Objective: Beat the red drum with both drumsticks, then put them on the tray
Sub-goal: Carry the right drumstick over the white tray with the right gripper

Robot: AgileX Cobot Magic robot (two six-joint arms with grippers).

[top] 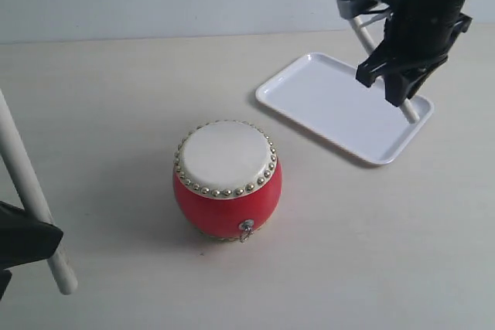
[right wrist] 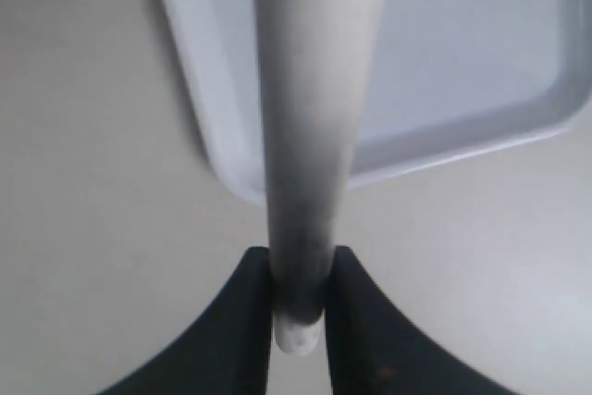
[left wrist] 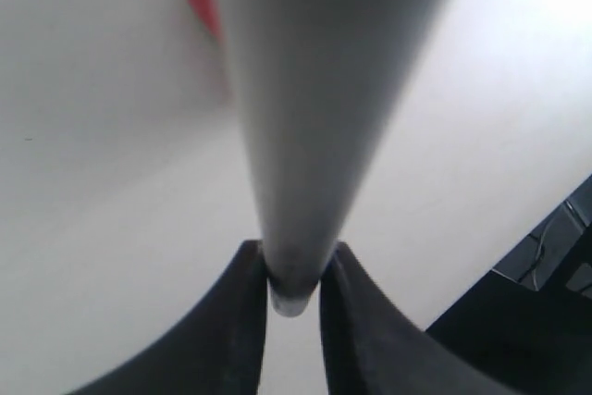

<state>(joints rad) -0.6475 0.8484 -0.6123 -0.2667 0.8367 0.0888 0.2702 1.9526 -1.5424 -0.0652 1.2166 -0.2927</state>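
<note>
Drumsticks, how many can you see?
2. One drumstick is gripped by the left tool, left of the red drum. The other drumstick is gripped by the right tool, over the white tray. None seem hidden.

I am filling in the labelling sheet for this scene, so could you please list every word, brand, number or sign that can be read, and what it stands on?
None: no text, number or sign can be read in any view.
The red drum shows only plain lacquer.
The white tray is blank.
The left drumstick and the right drumstick are unmarked.
</note>
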